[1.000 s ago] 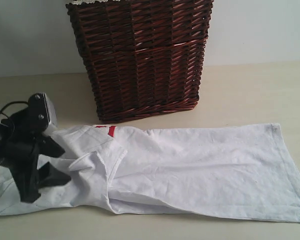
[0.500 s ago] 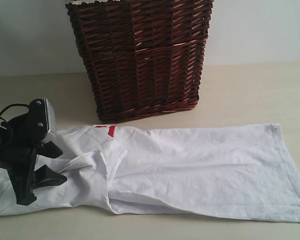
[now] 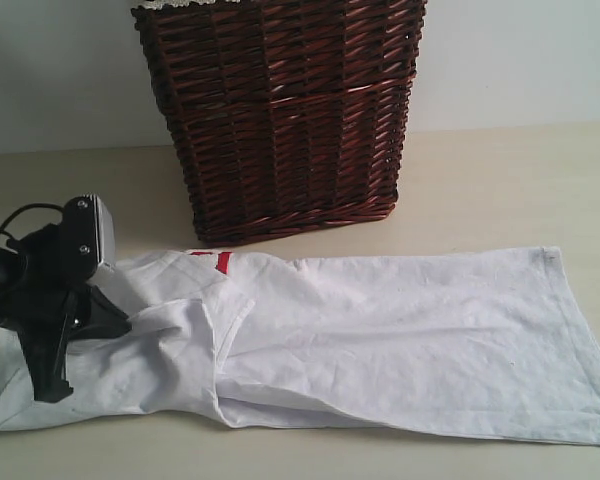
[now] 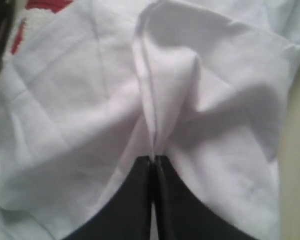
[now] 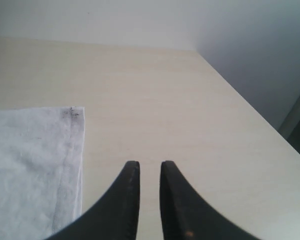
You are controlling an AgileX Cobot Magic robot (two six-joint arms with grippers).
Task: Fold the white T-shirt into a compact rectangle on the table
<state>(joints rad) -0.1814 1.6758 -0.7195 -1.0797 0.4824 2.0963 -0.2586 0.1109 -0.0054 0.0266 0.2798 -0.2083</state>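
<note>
Here, note left gripper (image 4: 154, 162) clamped on a ridge of the white T-shirt (image 3: 400, 330) to carry the fold; right gripper (image 5: 149, 167) narrow, empty, over the table (image 5: 165, 90).

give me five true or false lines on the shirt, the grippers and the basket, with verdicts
1. The left gripper is shut on a raised fold of the shirt. True.
2. The right gripper grips the shirt's hem. False: it holds nothing, and its jaws stand slightly apart over the bare table beside the hem corner.
3. The basket lies tipped on its side. False: it stands upright behind the shirt.
4. A bit of red print shows on the shirt near the basket. True.
5. The shirt is a compact rectangle. False: it lies stretched out long across the table.
</note>
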